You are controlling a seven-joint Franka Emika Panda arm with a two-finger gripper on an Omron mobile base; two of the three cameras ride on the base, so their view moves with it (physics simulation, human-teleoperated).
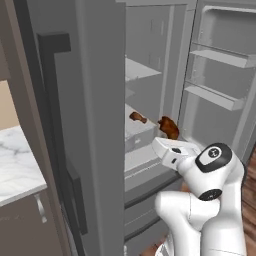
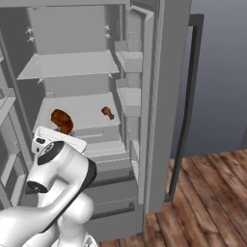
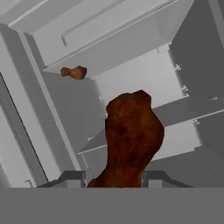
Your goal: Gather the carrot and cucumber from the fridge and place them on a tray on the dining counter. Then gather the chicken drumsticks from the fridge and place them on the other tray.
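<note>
Drumstick gripped at open fridge

Fingers [image 3: 113,179] closed around a brown chicken drumstick [image 3: 131,135], held just in front of the open fridge [image 2: 77,62]. Second, smaller drumstick [image 2: 107,113] lying farther back on the fridge shelf [image 2: 87,108], well apart.

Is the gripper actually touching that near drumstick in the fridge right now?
Touching. In the hand view the near drumstick sits between the gripper fingertips, its lower end filling the space between them with no gap visible on either side.
</note>
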